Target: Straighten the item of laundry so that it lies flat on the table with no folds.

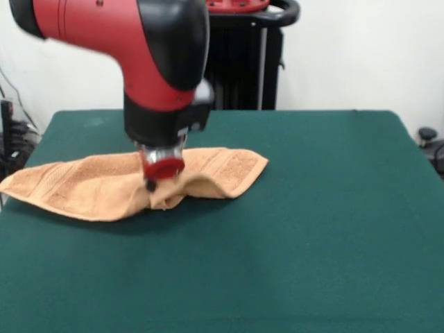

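Observation:
The tan terry towel [90,184] lies on the left part of the green table [312,229], stretched from the left edge to about the middle. Woven bands show near both ends. It is not flat: its front edge is gathered into a raised hump right under my gripper [157,186], and the right end [236,170] folds up from that hump. My gripper comes straight down from the red and black arm [149,55] and looks shut on the gathered cloth at the towel's front middle. The fingertips are mostly hidden in the cloth. No white label shows.
The robot's black pedestal [243,62] stands behind the table's far edge. Dark cables and gear [10,142] sit off the left edge, and a small black object [427,135] off the right edge. The towel's left corner [8,186] reaches the table's left edge.

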You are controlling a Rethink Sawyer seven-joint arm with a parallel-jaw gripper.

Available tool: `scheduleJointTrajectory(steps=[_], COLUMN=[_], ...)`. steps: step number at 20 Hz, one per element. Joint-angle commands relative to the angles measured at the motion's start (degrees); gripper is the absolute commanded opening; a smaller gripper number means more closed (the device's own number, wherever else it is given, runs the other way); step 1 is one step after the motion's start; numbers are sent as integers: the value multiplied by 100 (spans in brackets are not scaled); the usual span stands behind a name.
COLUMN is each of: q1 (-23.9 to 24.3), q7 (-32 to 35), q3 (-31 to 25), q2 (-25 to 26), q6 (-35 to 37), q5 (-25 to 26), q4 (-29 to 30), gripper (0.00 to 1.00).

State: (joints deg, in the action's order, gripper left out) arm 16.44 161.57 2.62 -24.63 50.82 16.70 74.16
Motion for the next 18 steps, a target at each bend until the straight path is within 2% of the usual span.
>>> scheduleJointTrajectory(steps=[1,8,11,18], q1=[-98,30,13,163], q7=[-1900,-1725,-1647,-1292], q3=[-350,-419,-383,-389], q2=[-807,-1129,-1456,-1833], q6=[1242,1335,1562,1721], q5=[294,328,275,-69], q4=[1513,2085,2435,3212], gripper=[0,0,0,0])
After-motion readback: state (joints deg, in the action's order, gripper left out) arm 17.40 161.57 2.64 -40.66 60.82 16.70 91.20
